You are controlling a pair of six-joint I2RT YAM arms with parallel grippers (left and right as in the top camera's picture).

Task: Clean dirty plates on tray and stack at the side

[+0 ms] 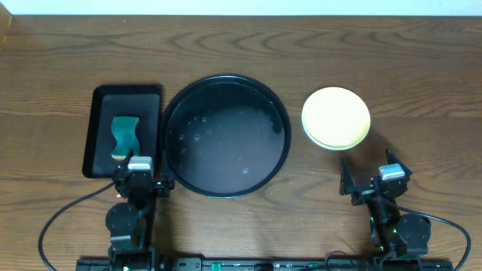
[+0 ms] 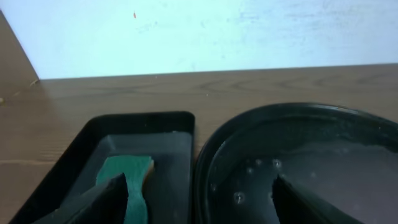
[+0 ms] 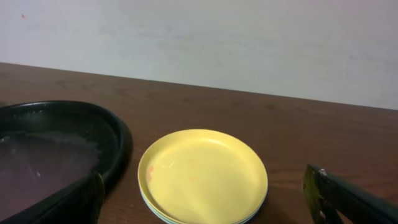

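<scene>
The plates [image 1: 336, 117] sit in one stack on the table right of the tray, the pale yellow one on top; mint rims show beneath it in the right wrist view [image 3: 203, 176]. Faint reddish marks show on the yellow plate. The round black tray [image 1: 227, 135] holds no plates, only water drops; it also shows in the left wrist view [image 2: 298, 162] and the right wrist view [image 3: 62, 140]. My left gripper [image 1: 141, 182] is open and empty near the front edge between the two trays. My right gripper [image 1: 367, 183] is open and empty, in front of the stack.
A smaller black rectangular tray [image 1: 102, 135] stands left of the round tray, with a green sponge [image 1: 125, 135] in it, also seen in the left wrist view [image 2: 127, 177]. A pale wall runs behind the table's far edge.
</scene>
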